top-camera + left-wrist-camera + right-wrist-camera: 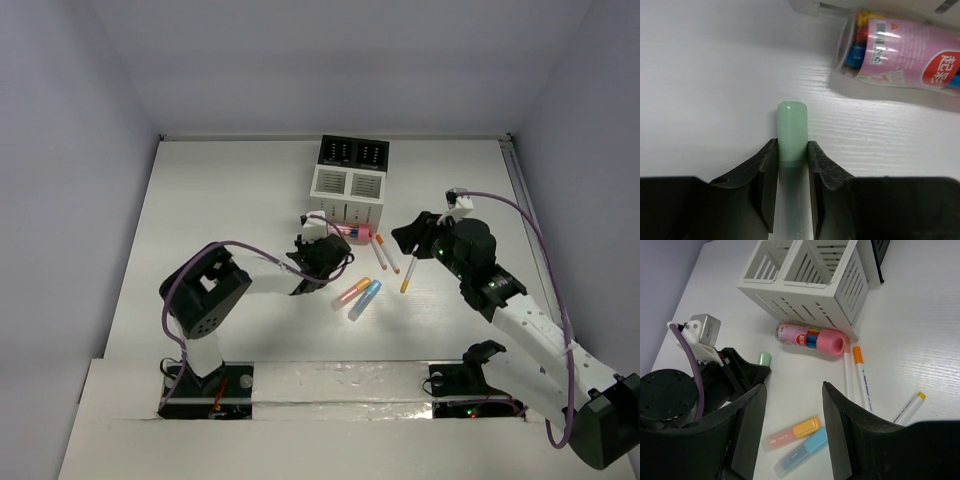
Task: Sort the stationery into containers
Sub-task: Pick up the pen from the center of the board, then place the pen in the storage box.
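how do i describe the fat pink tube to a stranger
Start at the white slotted box in the middle of the table. Lying on its side along the box's near wall is the pink tube. It alone is fat and labelled; its neighbours are slim markers.

A white wood-grain table [230, 200] fills the room. Pale lilac walls [330, 60] close it in from nine through twelve to three o'clock. A glossy white strip [340, 380] runs along six o'clock.
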Tool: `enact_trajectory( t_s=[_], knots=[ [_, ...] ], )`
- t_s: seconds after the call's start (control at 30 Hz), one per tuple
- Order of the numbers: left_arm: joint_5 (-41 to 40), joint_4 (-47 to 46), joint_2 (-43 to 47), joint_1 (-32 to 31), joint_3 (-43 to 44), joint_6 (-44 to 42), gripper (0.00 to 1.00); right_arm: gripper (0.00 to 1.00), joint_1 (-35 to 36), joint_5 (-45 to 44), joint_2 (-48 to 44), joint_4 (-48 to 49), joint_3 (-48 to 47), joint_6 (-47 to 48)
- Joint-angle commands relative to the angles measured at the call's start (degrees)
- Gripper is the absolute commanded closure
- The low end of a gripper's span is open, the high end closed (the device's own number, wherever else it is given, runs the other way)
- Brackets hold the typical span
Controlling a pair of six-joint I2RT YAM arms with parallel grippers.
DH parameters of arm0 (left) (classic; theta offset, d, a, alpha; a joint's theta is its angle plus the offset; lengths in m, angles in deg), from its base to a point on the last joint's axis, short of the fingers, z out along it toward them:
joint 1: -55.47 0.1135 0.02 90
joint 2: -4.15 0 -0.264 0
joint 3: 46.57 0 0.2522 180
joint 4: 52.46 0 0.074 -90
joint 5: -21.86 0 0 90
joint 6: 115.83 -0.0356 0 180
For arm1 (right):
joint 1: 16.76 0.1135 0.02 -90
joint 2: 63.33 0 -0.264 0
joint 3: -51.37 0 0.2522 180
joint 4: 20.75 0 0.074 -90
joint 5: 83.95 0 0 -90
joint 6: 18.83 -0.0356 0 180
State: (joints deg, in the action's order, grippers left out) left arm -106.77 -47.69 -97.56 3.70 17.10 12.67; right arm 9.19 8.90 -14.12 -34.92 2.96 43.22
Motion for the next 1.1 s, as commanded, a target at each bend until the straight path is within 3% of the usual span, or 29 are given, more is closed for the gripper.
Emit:
enact_trajectory(
  t_s=[0.0,0.3,0.47,0.63,1.07],
  knots=[
    [-3.0,4.6,5.3,-0.2,-1.0,-0.4,1.0,0.46,0.2,0.6,-0.5,3.2,0.2,-0.2],
    [-1.9,4.3,20.0,2.0,2.8,-6.5,1.0,0.46,0.2,-0.5,-2.5,3.5,1.0,-0.8],
    [8.1,-4.4,22.6,6.0,8.0,-12.1,1.0,0.46,0.2,-1.3,-3.8,4.7,2.3,-1.6],
    [12.9,-8.1,13.8,9.5,21.9,-17.5,1.0,0.46,0.2,-1.9,-4.2,4.5,2.4,-1.7],
    [21.8,-5.7,-21.4,12.5,64.4,-23.4,1.0,0.44,0.2,-1.4,-5.0,4.4,2.4,-1.9]
  ],
)
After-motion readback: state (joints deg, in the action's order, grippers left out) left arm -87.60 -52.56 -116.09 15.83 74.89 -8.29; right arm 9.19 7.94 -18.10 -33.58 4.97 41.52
